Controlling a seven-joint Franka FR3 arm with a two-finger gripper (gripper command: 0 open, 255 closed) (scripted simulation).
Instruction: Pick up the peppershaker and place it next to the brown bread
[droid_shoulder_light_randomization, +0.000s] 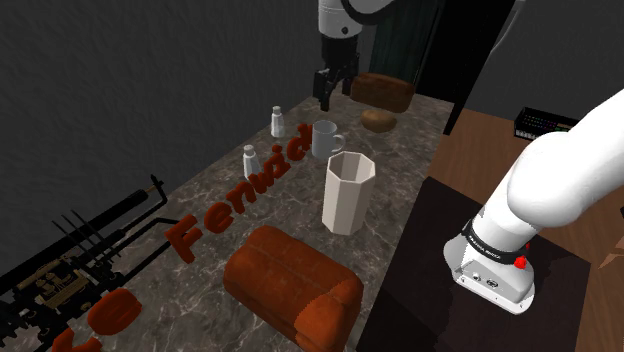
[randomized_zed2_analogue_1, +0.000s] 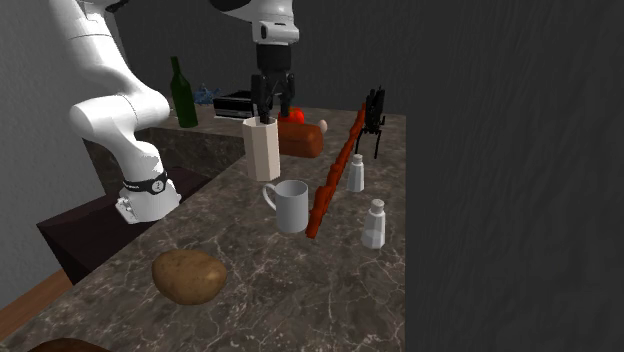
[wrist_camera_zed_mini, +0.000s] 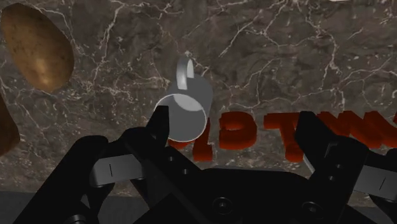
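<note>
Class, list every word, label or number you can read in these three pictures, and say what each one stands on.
"Fenwick": raised red letters lying on the dark marble counter; more letters beyond are unclear.
White print on the black band round the white arm's base: too small to read.

Seen from the shoulder view, a loaf of bread (droid_shoulder_light_randomization: 293, 282) lies on the counter (droid_shoulder_light_randomization: 405, 165) nearest the camera. A faceted vase (droid_shoulder_light_randomization: 348, 192) stands upright behind it, and a mug (droid_shoulder_light_randomization: 326, 139) stands farther back. A potato (droid_shoulder_light_randomization: 378, 120) sits beyond the mug, just before a second loaf (droid_shoulder_light_randomization: 382, 92) at the far end. A row of raised letters (droid_shoulder_light_randomization: 255, 180) runs lengthwise to the vase's left. Past the row, toward the counter's left edge, stand a shaker (droid_shoulder_light_randomization: 250, 160) and, farther back, a second shaker (droid_shoulder_light_randomization: 278, 121), apart from each other. A rifle-like piece (droid_shoulder_light_randomization: 70, 262) rests at the row's near end.
</note>
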